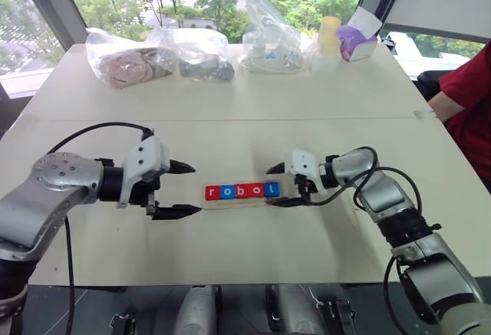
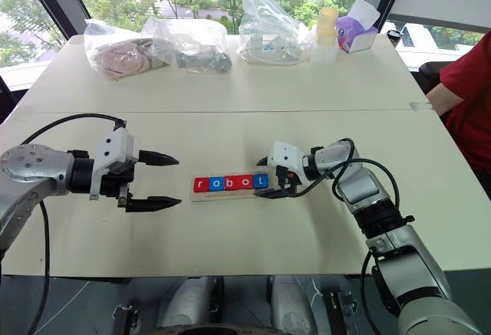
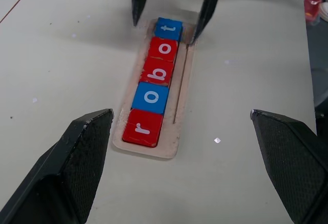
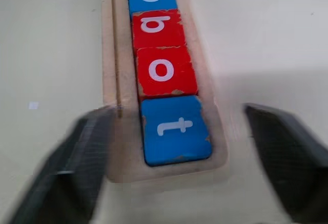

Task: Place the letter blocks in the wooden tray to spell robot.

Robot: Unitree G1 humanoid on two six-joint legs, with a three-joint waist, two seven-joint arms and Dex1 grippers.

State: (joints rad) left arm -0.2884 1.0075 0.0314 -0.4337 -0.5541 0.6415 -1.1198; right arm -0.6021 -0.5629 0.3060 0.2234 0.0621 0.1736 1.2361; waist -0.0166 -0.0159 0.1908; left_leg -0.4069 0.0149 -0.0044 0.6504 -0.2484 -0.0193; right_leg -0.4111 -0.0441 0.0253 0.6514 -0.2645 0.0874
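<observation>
Wooden tray [image 1: 242, 201] holding my letter blocks [image 1: 241, 190] lies between my open left tool [image 1: 182, 190] and open right tool [image 1: 278, 186].

light: bright daylight from windows | shadows: soft | blur: right wrist view

letter blocks [image 1: 241, 190] "robot" in wooden tray [image 3: 180, 88]

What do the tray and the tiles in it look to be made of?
The wooden tray: pale, unpainted wood by its look, matte, with a thin groove along one side. The letter blocks: probably painted wood, in semi-gloss red and blue, since the worn edges of the t block show a pale core.
</observation>
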